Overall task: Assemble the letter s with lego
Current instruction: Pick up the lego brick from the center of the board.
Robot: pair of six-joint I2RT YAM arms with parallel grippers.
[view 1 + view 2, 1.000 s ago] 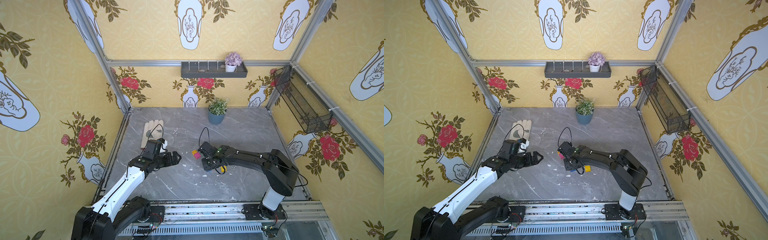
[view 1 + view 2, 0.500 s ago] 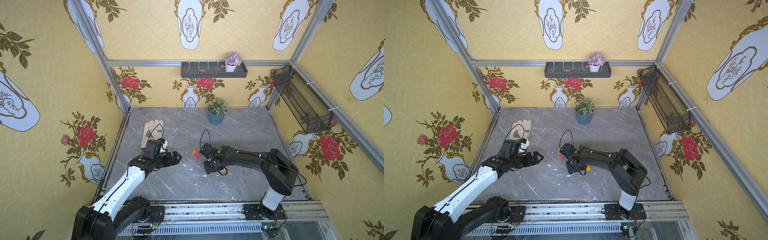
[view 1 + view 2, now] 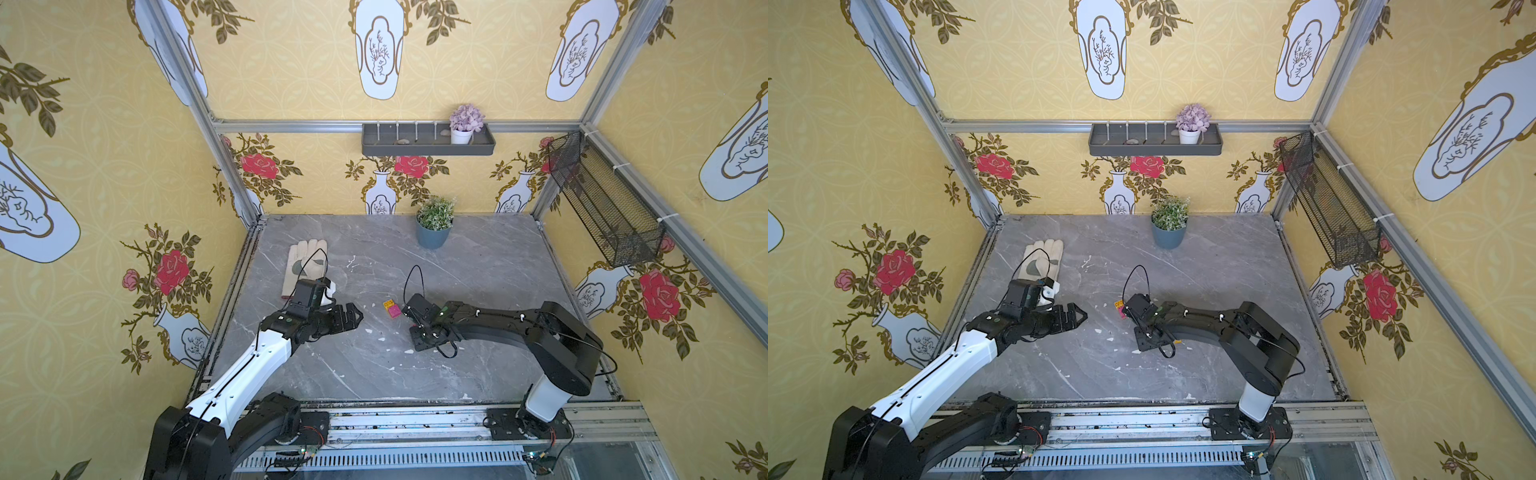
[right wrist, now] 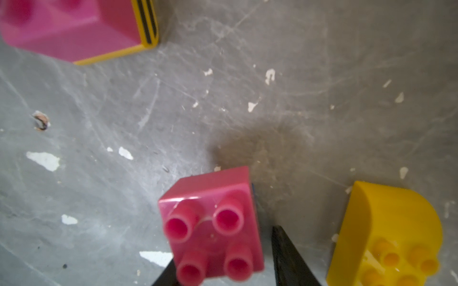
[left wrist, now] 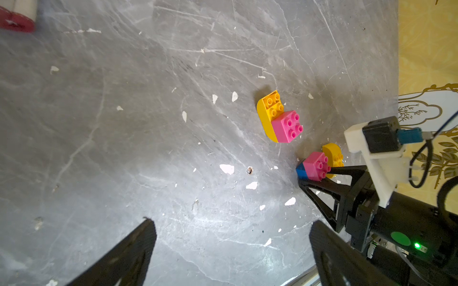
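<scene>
Sitting between the fingers of the right end effector (image 5: 316,176), the joined pink and blue bricks (image 5: 314,164) are down by the surface (image 5: 124,123); I cannot tell if the fingers squeeze them. A yellow brick (image 5: 333,154) lies just beside. In a top view, the yellow and pink pair (image 3: 391,309) lies at 10 o'clock from that end effector. The left end effector (image 5: 231,221) is spread wide.

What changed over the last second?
The right hand slid a little toward the front rail and now hides most of the loose yellow brick in both top views. The pink-on-blue stack sits between its fingers. The left hand, open, the yellow-pink pair and the glove stayed put.
</scene>
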